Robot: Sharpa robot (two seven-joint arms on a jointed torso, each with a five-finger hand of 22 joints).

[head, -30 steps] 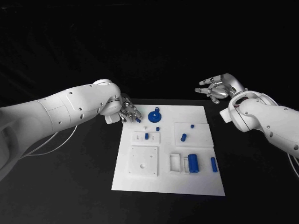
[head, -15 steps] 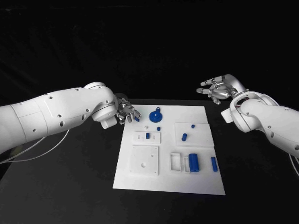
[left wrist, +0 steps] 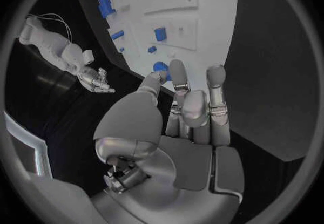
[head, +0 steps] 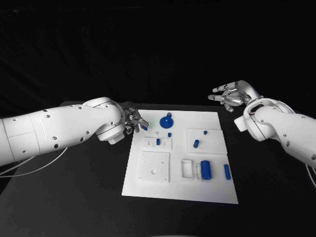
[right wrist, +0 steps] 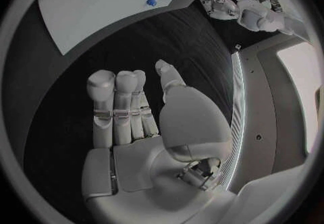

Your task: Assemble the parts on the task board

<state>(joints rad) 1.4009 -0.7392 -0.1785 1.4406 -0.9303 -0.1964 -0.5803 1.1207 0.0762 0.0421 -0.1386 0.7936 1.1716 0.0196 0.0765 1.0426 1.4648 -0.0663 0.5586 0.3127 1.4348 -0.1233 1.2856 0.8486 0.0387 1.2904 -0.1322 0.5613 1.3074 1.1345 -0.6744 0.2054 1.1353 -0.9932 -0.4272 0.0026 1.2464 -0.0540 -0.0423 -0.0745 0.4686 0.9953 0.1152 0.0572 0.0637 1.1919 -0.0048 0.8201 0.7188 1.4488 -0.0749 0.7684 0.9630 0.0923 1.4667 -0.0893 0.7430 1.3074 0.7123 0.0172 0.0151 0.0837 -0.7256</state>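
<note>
My left hand [head: 133, 120] hovers, a small blue part held in its fingertips, at the task board's [head: 215, 190] upper-left corner; my right hand [head: 231, 95] waits spread, clear at upper right.

The task board [head: 147, 190] lies in the middle of the surface [head: 72, 197]. On its far part lies a round part [head: 167, 120], with a small part [head: 169, 134] just before it. To the right of that lies a slanted part [head: 196, 143]. Near the front right corner two long parts [head: 204, 169] [head: 226, 172] lie side by side. The left hand [head: 135, 120] is at the board's far left corner, and the right hand [head: 231, 95] is beyond the far right corner, apart from the board.
</note>
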